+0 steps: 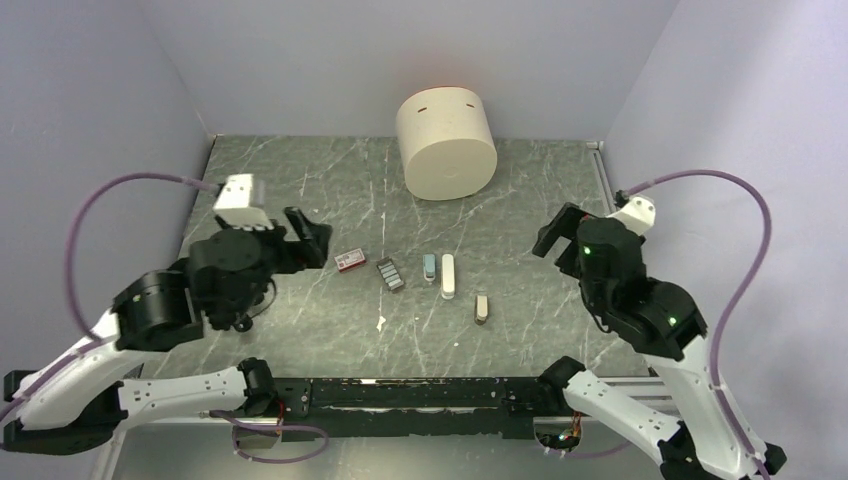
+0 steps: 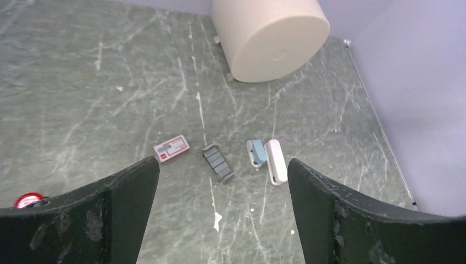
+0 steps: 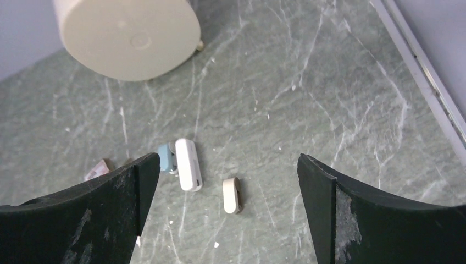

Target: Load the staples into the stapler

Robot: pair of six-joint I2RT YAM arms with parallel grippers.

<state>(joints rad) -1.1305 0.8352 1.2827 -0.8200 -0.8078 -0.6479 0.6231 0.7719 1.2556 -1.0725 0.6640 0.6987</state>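
Where marble spreads, ridged staples, rounded stapler

The far middle of the table is being blocked by a big cream cylinder. The stapler is being crowded on its left by a blue piece just beside it. Room is being left on its right, toward a beige piece.

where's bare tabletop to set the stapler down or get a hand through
Bare marble tabletop lies between the big cream cylinder and the row of small parts, and right of the short beige-grey piece. Crowded: red-and-white box, dark grey ridged block, pale blue piece and slim white stapler sit close together.
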